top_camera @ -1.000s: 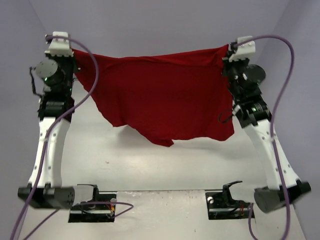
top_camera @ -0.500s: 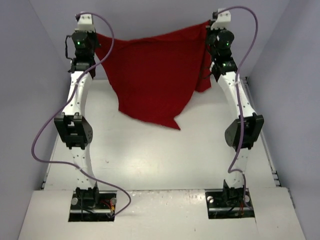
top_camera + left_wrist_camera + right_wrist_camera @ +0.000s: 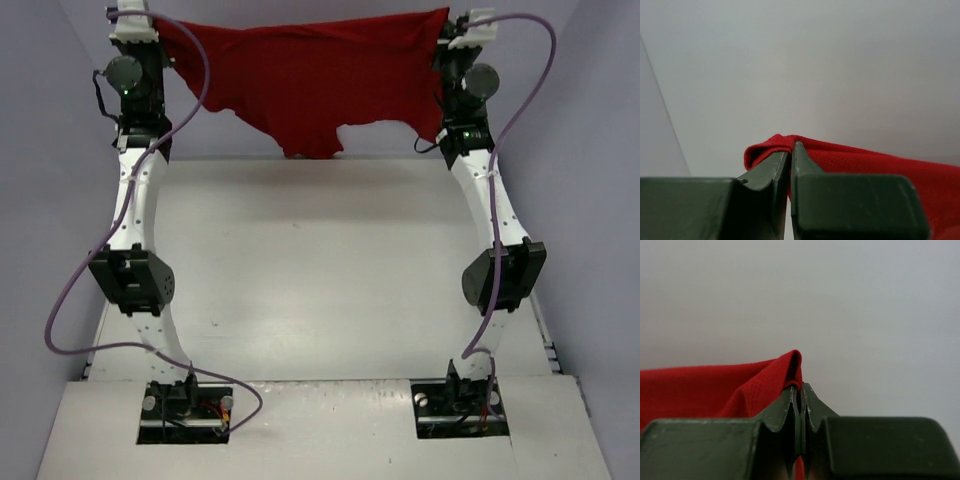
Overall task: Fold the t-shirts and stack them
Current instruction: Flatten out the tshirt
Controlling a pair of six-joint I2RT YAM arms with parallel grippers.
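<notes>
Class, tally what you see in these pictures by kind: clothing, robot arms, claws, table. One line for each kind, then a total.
t-shirt, dark red: 1
robot arms: 2, left arm and right arm
claws: 2, left claw and right claw, each shut on the t-shirt
table: 1
Total: 6

The dark red cloth t-shirt point(image 3: 310, 80) spans the top of the frame, its corners pinched by the left pincer point(image 3: 155, 25) at upper left and the right pincer point(image 3: 447, 22) at upper right. Its hem seemingly hangs just over the white desk's point(image 3: 300, 270) far edge.
</notes>
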